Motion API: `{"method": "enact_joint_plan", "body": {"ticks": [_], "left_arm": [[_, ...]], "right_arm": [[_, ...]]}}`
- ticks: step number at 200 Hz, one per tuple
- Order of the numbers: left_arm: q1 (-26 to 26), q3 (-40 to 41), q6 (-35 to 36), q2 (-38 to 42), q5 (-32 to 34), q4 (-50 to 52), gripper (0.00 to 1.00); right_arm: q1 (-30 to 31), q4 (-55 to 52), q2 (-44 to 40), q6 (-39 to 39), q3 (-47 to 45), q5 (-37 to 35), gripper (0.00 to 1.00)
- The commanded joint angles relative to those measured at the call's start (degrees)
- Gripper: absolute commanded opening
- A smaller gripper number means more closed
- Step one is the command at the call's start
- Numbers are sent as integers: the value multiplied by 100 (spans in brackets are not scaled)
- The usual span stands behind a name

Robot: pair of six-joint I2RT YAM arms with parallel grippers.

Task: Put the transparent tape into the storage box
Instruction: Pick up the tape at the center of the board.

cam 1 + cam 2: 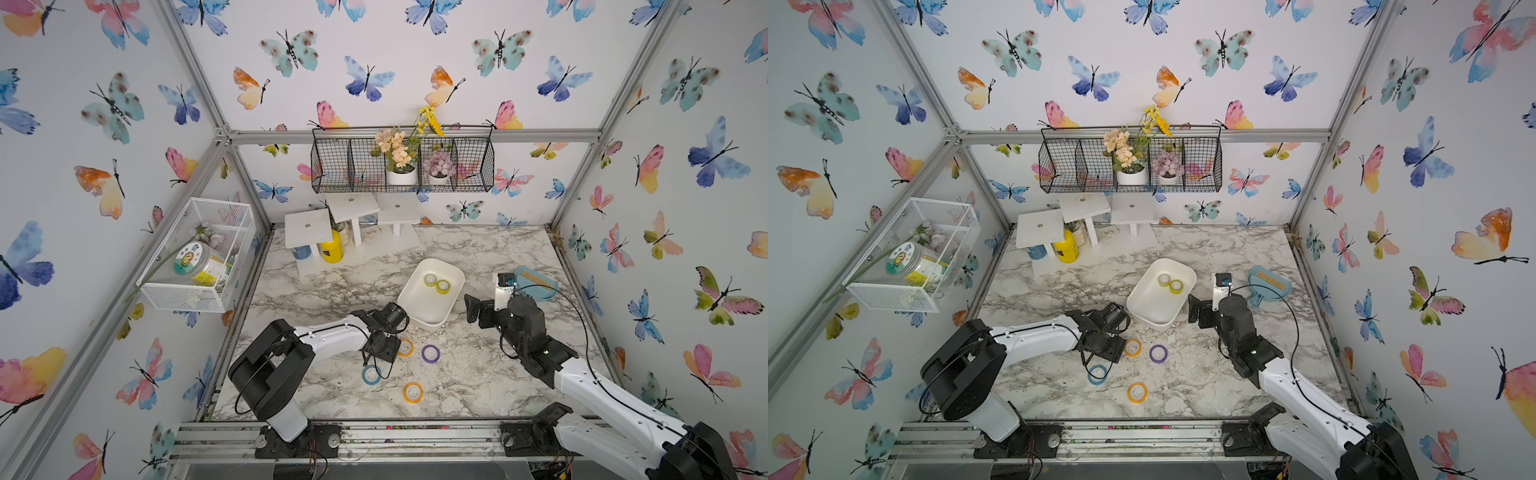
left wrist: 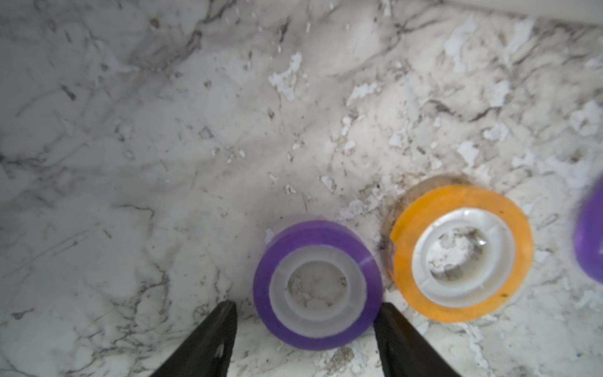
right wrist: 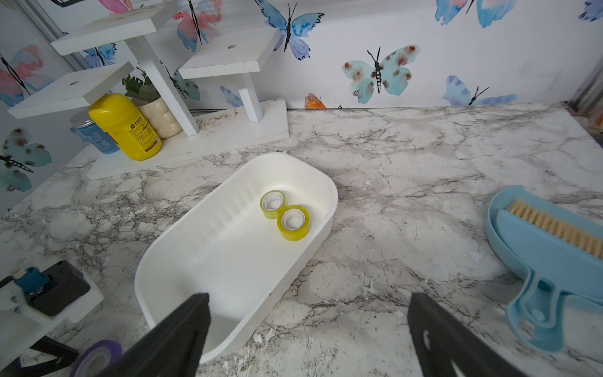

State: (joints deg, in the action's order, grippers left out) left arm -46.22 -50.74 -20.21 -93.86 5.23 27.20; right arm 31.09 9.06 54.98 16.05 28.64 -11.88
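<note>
In the left wrist view a purple roll of see-through tape (image 2: 316, 284) lies flat on the marble. My left gripper (image 2: 306, 305) straddles it, open: one fingertip (image 2: 386, 313) touches the roll, the other stands a little off it. An orange roll (image 2: 461, 253) lies right beside it. In a top view the left gripper (image 1: 384, 353) hides that purple roll. The white storage box (image 1: 415, 299) holds two yellow rolls (image 1: 436, 283). My right gripper (image 3: 310, 295) hangs open and empty over the marble just right of the box.
More rolls lie on the marble: purple (image 1: 430, 353), blue (image 1: 371, 375) and orange (image 1: 412, 392). A blue dustpan with a brush (image 1: 536, 284) sits right of the box. A white stepped stand (image 1: 332, 216) and a yellow bottle (image 1: 331, 247) stand at the back.
</note>
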Motion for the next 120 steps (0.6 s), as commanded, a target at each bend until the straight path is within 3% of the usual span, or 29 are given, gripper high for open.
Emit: {"method": "enact_joint_plan", "body": {"ticks": [1,87,120], "left_arm": [[-28,-91,104,-223,183,119,69],[-48,-209,113,-432,193,193,56],[-58,-191,87,-432,238,198,55]], "right_arm": [[-24,78,35,54,-15,-131,100],[-24,78,37,50,-17,-130,100],[-24,78,57,49,-17,-122,100]]}}
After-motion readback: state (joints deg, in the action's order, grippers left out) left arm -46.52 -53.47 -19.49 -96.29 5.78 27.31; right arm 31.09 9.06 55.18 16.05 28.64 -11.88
